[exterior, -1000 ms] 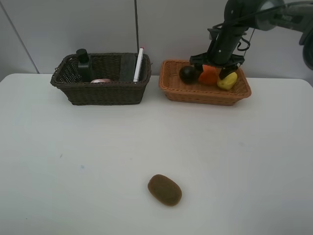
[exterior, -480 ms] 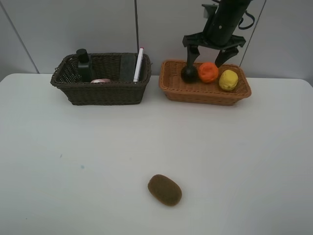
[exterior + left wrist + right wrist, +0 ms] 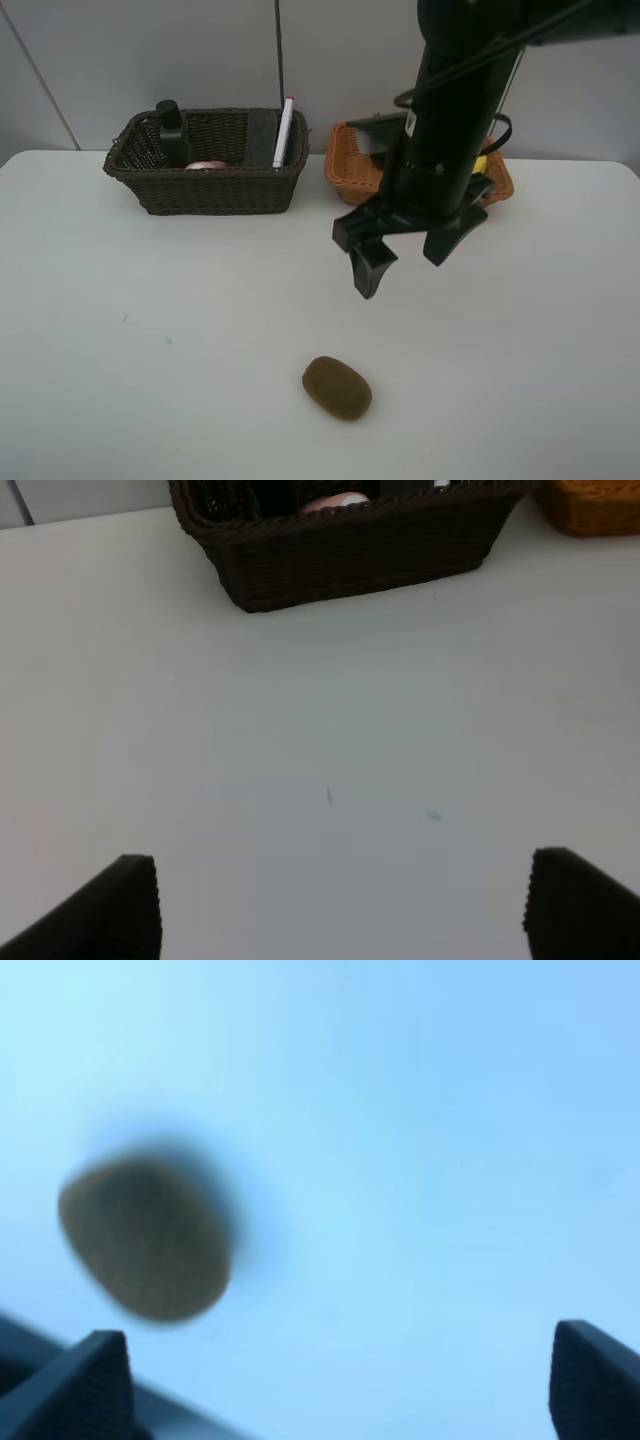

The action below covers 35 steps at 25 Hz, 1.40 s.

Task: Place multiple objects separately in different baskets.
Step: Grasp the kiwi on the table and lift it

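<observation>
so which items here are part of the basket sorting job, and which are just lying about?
Job:
- brown kiwi, on the table, not yet in a basket
- dark brown basket: dark green pump bottle, pink bottle, black eraser block, white marker
- light orange-tan basket, mostly hidden
- right gripper, open

Lying about:
- nothing visible

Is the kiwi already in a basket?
No, the brown kiwi lies on the bare white table, apart from both baskets, below the open right tool.
</observation>
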Each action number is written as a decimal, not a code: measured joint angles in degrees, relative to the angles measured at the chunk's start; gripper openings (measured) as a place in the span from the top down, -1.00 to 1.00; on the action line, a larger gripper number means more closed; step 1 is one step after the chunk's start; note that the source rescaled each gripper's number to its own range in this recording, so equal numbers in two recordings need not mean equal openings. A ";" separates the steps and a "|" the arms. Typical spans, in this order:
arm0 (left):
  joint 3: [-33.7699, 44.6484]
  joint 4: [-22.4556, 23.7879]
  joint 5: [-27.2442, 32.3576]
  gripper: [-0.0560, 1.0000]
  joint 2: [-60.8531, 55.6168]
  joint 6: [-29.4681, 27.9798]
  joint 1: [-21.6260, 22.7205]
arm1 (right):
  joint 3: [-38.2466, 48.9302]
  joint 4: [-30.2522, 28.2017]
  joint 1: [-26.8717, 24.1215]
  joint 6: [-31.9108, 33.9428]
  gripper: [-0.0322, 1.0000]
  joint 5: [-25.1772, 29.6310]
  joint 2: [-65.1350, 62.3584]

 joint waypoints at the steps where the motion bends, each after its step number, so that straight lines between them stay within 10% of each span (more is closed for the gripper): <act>1: 0.00 0.00 0.00 -0.88 0.00 0.00 0.00 | 2.44 0.13 2.40 0.29 -0.97 -1.20 -0.24; 15: 0.00 0.00 0.00 -0.88 0.00 0.00 0.00 | 15.27 1.87 12.11 0.08 -0.97 -22.81 -0.28; 35: 0.00 0.00 0.00 -0.88 0.00 0.00 0.00 | 16.46 1.06 12.11 -3.01 -0.97 -32.38 9.94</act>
